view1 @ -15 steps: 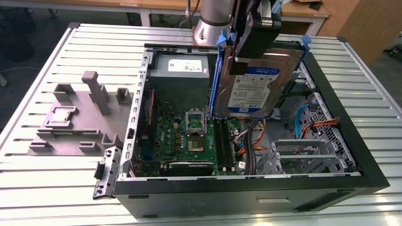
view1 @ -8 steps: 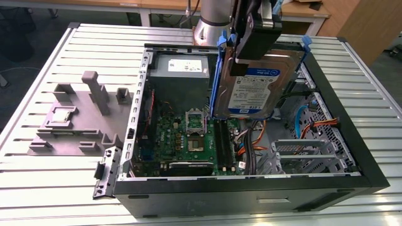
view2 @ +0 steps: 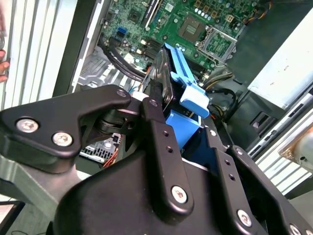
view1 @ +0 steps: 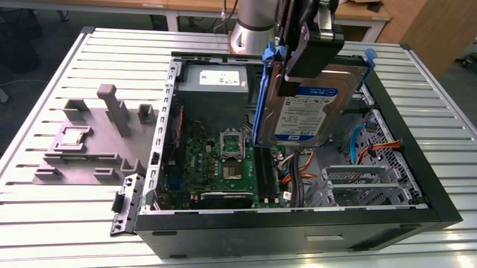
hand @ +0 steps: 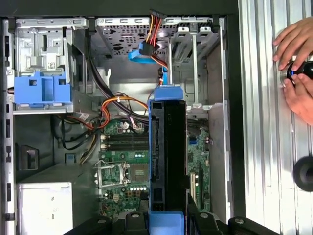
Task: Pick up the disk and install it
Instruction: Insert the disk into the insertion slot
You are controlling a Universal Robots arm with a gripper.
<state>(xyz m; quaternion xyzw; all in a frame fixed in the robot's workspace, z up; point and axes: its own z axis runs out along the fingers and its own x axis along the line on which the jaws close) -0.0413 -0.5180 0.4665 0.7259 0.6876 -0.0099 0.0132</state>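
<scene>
While the gripper (view1: 311, 62) pinches the disk (view1: 305, 117) by its upper end, the exterior view shows the disk hanging on edge over the open computer case (view1: 298, 226). Its white-and-blue label faces the camera, and its blue frame (view1: 261, 106) runs down the side toward the exterior view's left. The case lies on its side on the slatted table (view1: 67, 223), with the green circuit board (view1: 223, 162) inside it below the disk and a grey box (view1: 214, 81) beyond. In the second wrist view the black fingers (view2: 155, 122) press against the two flat faces of the disk, which is well above the board. In the first wrist view the disk appears edge-on over the board, clear of the metal cage (hand: 43, 49) with its blue latch. A person's hands (hand: 296, 63) lie on the table beside the case.
</scene>
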